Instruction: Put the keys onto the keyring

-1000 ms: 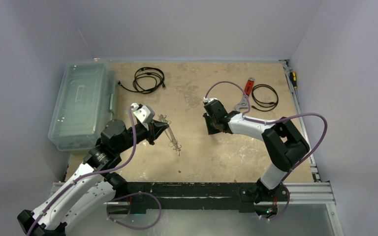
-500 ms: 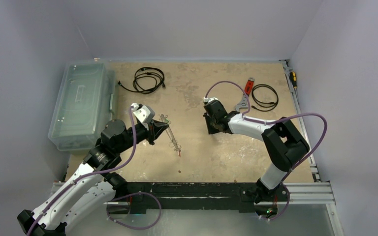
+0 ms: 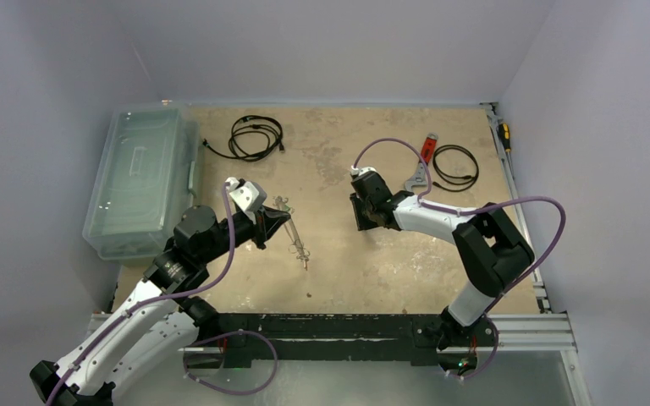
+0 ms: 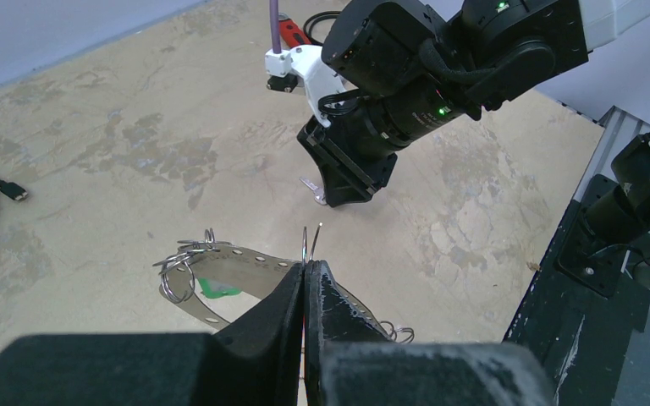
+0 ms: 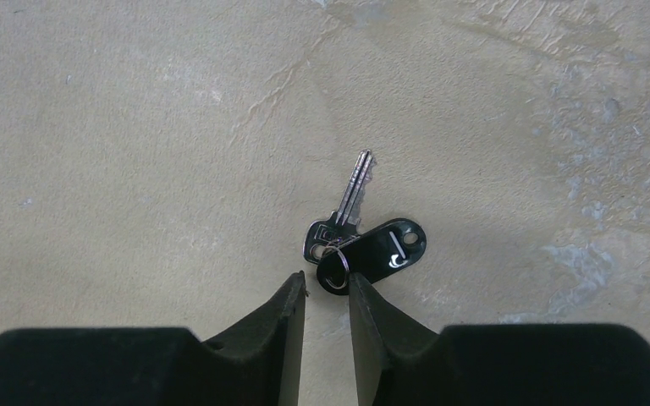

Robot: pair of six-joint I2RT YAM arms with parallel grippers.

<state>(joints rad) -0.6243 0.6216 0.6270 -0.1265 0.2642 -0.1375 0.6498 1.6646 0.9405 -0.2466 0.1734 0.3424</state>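
Light, stiff and probably slippery, the small silver key with black plastic tag (image 5: 364, 241) lies flat on the bench (image 5: 135, 127) just ahead of the parted, empty right end effector (image 5: 326, 292), best pinched by its thicker tag, while the left end effector (image 4: 305, 269) is clamped on the thin grey metal keyring hoop (image 4: 305, 241).

Your left gripper (image 3: 283, 218) pinches the keyring (image 3: 298, 241), which shows as a thin metal line slanting toward you over the table (image 3: 338, 279). Your right gripper (image 3: 362, 223) points down at the surface, just above it. A clear lidded bin (image 3: 140, 178) sits far left.
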